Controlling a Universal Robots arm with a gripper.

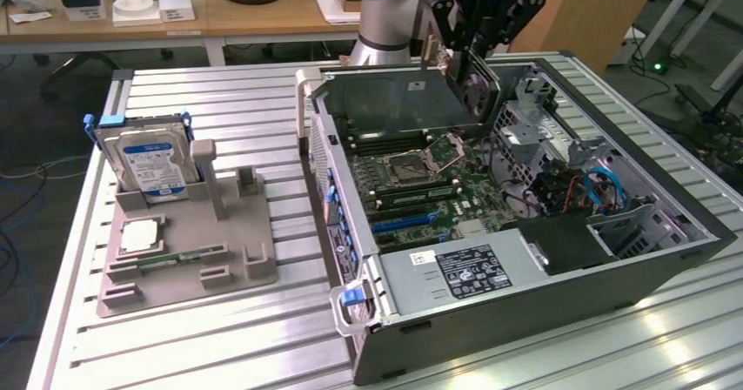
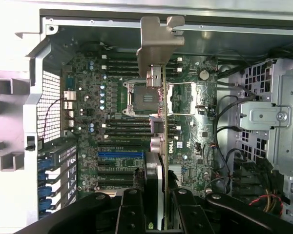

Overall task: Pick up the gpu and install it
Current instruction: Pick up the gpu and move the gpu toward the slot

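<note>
The gpu (image 1: 478, 81) hangs edge-down above the open computer case (image 1: 650, 272), over the back part of the motherboard (image 1: 430, 190). My gripper (image 1: 474, 52) is shut on its upper edge. In the wrist view the gpu (image 2: 159, 122) is seen edge-on as a thin strip, with its silver end bracket (image 2: 157, 44) at the far end. My gripper (image 2: 158, 197) clamps the card between its black fingers (image 2: 131, 209). Below the card lie the processor socket (image 2: 139, 97) and the blue expansion slot (image 2: 119, 155); the card stands clear above the board.
A grey fixture (image 1: 221, 259) on the exterior view's left holds a silver hard drive (image 1: 145, 164) upright, a small chip (image 1: 139, 236) and a memory stick (image 1: 180, 258). Inside the case are the power supply (image 1: 465, 272), blue and red cables (image 1: 580, 190) and a drive cage (image 2: 283, 117).
</note>
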